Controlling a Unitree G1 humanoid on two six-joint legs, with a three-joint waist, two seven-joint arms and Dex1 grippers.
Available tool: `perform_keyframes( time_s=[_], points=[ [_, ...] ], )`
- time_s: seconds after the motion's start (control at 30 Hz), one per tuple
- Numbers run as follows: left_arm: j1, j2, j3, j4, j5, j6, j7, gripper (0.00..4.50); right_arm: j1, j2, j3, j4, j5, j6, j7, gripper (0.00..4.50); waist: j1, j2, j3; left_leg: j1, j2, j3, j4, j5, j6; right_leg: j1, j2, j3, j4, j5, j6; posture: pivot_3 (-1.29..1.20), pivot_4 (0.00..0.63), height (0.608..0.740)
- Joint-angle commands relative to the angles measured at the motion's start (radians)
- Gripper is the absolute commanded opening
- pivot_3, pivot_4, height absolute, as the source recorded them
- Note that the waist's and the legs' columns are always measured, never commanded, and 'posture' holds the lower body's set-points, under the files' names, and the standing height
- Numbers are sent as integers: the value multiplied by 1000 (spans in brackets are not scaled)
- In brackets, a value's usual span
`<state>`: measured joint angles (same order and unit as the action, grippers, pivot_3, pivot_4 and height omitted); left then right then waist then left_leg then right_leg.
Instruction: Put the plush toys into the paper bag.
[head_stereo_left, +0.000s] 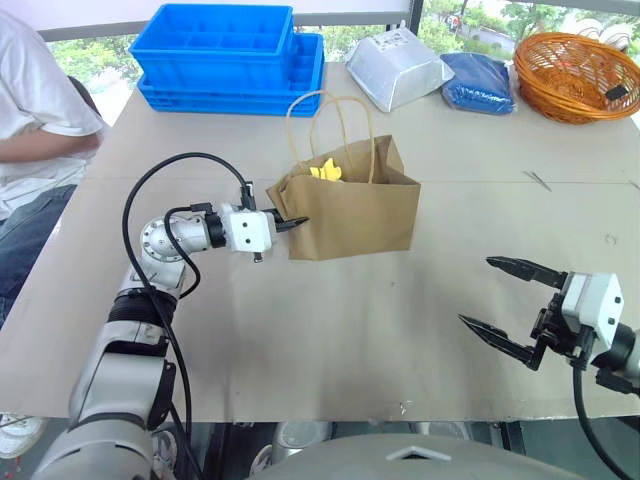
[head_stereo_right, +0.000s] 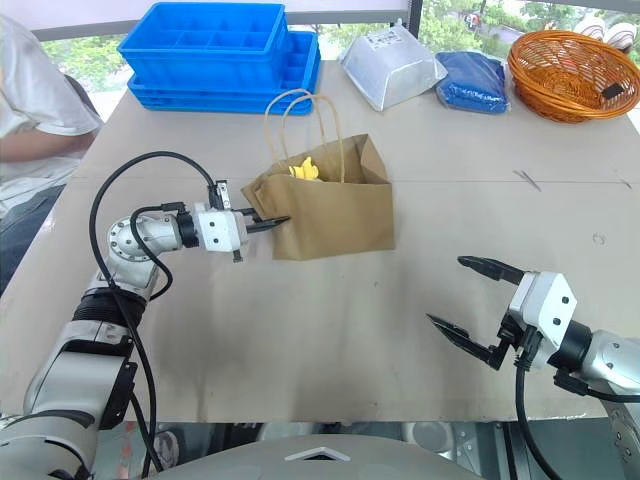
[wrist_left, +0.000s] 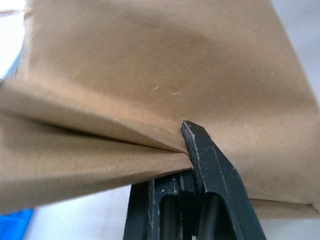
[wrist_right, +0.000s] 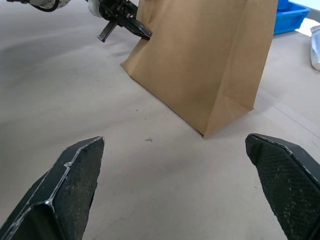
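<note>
Paper bag (head_stereo_left: 355, 210) stands upright mid-surface (head_stereo_left: 300, 330), yellow-tipped plush toy (head_stereo_left: 326, 170) inside; left pincer (head_stereo_left: 296, 223) clamps its 9 o'clock side fold. Right pincer (head_stereo_left: 510, 300), spread wide apart, hovers at 4 o'clock.

Bright, even daylight from the windows beyond the bench (head_stereo_left: 300, 330)

Shadows soft and faint; window glare at top; left wrist view blurred on the close paper bag (wrist_left: 165, 75)

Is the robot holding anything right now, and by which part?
Yes: the left gripper pinches the paper bag by a fold in its side wall. The right gripper is open and holds nothing.
</note>
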<state>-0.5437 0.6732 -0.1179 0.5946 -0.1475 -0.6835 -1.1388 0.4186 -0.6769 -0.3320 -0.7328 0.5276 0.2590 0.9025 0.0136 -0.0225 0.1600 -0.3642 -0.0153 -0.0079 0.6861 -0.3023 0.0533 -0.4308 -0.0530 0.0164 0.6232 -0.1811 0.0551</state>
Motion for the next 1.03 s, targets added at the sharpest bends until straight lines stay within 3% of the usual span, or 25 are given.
perform_keyframes(
  time_s=[0.03,0.13,0.27,0.3,0.6,0.73,0.87,1.03],
  points=[
    [31,29,47,-103,-169,155,-128,1442,4,-9,-32,-27,24,1,-10,4500,-1,0,0,0,0,0,0,0,0,0,0,0,0,0,0,0,150,740],
    [58,49,84,-150,-215,205,-156,2456,8,-16,-42,-26,31,3,-11,4500,-2,0,0,0,0,0,0,0,0,0,0,0,0,0,0,0,150,740],
    [121,76,136,-246,-275,347,-145,4266,9,-24,-57,-23,41,7,-9,4500,-2,0,0,0,0,0,0,0,0,0,0,0,0,0,0,0,150,740],
    [142,88,147,-272,-289,393,-146,4467,7,-27,-60,-21,45,9,-9,4500,-2,0,0,0,0,0,0,0,0,0,0,0,0,0,0,0,150,740],
    [471,257,326,-576,-438,830,-106,4467,44,-45,-162,9,89,14,24,4500,-8,0,1,0,1,-1,-1,0,0,0,0,0,0,-2,-3,0,150,740],
    [570,265,401,-680,-488,949,-67,4467,80,-48,-214,18,93,4,45,4500,2,1,1,0,1,-1,-1,0,0,0,-3,0,0,-3,-3,0,150,740],
    [767,246,561,-798,-536,1042,-28,4467,148,-46,-348,50,113,6,79,4500,-2,1,1,0,2,-1,-1,-1,-1,0,-4,0,-1,-5,-1,0,150,740],
    [844,228,624,-844,-548,1064,-31,4467,163,-50,-373,69,122,3,101,4500,-1,1,1,0,2,0,-2,-2,-1,0,-4,0,-2,-6,0,0,150,740]
  ],
)
